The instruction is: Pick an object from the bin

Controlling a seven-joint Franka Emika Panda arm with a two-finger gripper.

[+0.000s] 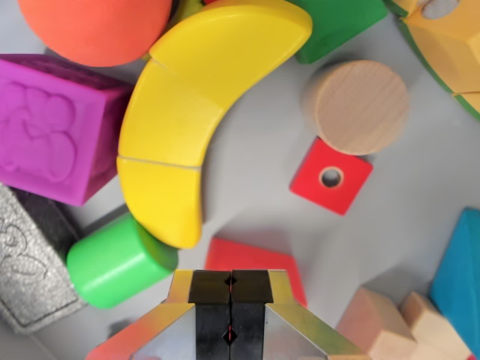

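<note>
The yellow wooden banana (191, 112) lies on the bin's grey floor (255, 172), curving from the top middle of the wrist view down to its left, where its lower end touches a green cylinder (116, 262). A purple cube (52, 127) sits just beside it on the left, an orange ball (97, 26) above, and a round wooden disc (358, 106) and a red square block with a hole (331, 177) lie apart to the right. My pincer (231, 307) hangs at the bottom edge with its jaws pressed together, holding nothing, above a red block (251, 257).
</note>
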